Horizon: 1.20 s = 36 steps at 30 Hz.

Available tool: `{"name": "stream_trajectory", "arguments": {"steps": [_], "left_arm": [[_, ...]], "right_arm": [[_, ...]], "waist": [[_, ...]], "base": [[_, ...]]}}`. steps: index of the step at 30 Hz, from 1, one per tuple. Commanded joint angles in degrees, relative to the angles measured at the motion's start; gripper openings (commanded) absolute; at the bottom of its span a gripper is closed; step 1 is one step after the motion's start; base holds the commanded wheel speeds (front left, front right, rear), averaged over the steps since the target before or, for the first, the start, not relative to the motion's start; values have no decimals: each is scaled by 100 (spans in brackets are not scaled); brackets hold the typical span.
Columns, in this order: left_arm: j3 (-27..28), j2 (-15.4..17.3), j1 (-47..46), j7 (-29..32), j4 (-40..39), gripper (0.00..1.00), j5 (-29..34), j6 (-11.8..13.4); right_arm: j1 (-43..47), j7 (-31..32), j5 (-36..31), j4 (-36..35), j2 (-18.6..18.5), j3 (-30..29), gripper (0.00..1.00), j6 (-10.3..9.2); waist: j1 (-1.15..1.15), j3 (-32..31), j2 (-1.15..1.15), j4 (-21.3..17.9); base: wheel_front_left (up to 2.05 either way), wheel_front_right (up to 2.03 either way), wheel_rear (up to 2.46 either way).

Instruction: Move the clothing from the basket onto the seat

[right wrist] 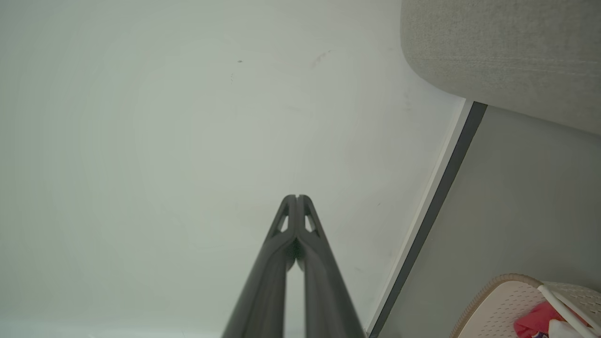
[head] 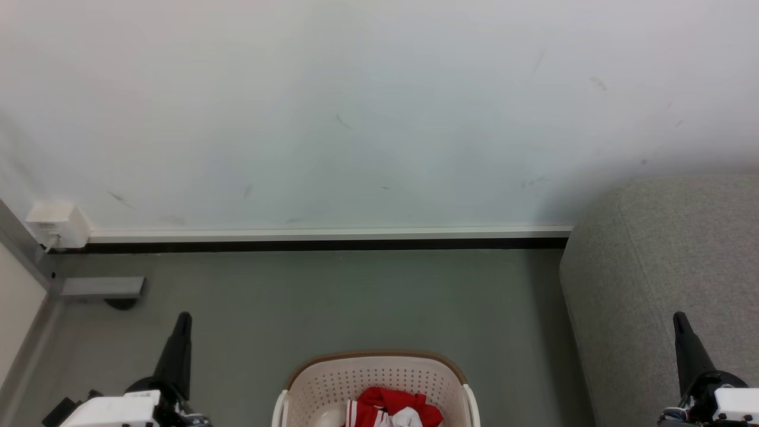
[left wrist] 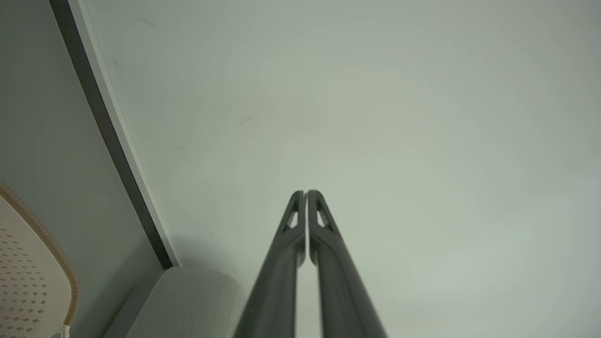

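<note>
We found the left gripper (left wrist: 305,193) closed, its two dark fingers (left wrist: 281,263) meeting at the tips with only a thin slit lower down. They gripped no object and touched no surface, and they pointed at the pale wall (left wrist: 399,117). The right gripper (right wrist: 297,197) was closed the same way, tip to tip and holding no object, aimed at that same wall. In the head view we saw both grippers low at the left and right edges, fingers pointing up, each well apart from the basket (head: 373,354), which stood on the grey floor (head: 332,296) between them. The clothing (head: 388,406) lay heaped inside the basket, red with white stripe trim and a white patch. The seat (head: 664,267) rose at the right, near the right gripper.
</note>
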Motion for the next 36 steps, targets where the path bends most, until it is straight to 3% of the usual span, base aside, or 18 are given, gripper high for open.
{"name": "stream_trajectory", "arguments": {"steps": [1,36], "left_arm": [[8,14,-35,25,-13,0,-72,-40],[8,14,-35,25,-13,0,-72,-40]], "right_arm": [[-36,20,-1,-32,-40,-19,0,3],[-36,20,-1,-32,-40,-19,0,3]], "waist": [[0,0,0,0],[0,0,0,0]], "base": [[0,0,0],[0,0,0]]}}
